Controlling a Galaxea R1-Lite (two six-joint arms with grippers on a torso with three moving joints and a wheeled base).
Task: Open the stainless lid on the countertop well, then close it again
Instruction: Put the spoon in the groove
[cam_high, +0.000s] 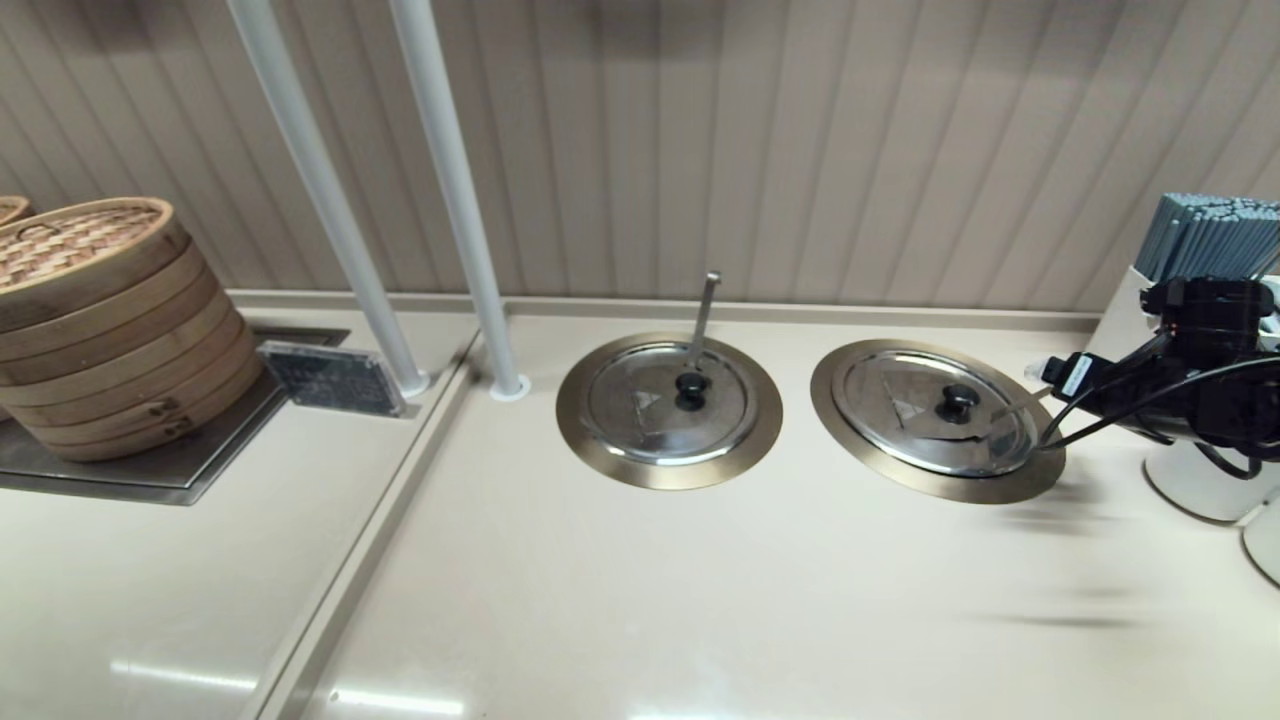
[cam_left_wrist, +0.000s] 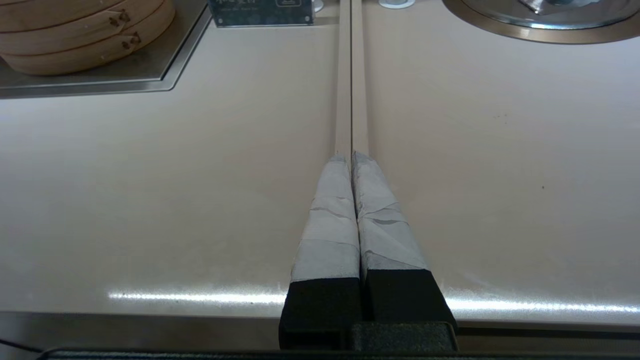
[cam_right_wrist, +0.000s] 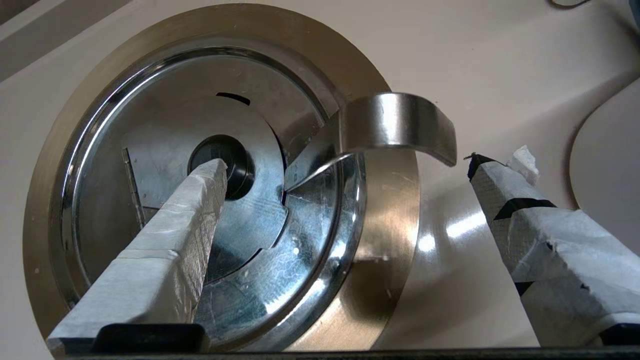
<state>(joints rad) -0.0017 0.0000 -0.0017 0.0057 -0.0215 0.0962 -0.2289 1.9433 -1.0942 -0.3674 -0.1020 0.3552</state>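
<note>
The stainless lid (cam_high: 920, 425) lies flat over the countertop well, whose bronze rim ring (cam_high: 850, 450) shows all round it. Its black knob (cam_high: 958, 400) sits at the centre, and a ladle handle (cam_high: 1022, 404) slants out to the right. My right gripper (cam_high: 1062, 378) hovers open at the lid's right edge. In the right wrist view the right gripper (cam_right_wrist: 347, 165) straddles the ladle handle's hooked end (cam_right_wrist: 395, 120): one finger (cam_right_wrist: 200, 210) reaches over the lid (cam_right_wrist: 310, 240) towards the knob (cam_right_wrist: 239, 162), the other is outside the rim ring (cam_right_wrist: 395, 235). My left gripper (cam_left_wrist: 351, 156) is shut and empty above the counter seam.
A twin lid (cam_high: 640, 415) with a nearly upright ladle handle (cam_high: 704, 310) sits to the left. Two white poles (cam_high: 460, 200) rise to the left of it. Stacked bamboo steamers (cam_high: 110, 320) and a small sign (cam_high: 330, 378) stand far left. A white holder of grey sticks (cam_high: 1215, 240) stands behind the right arm.
</note>
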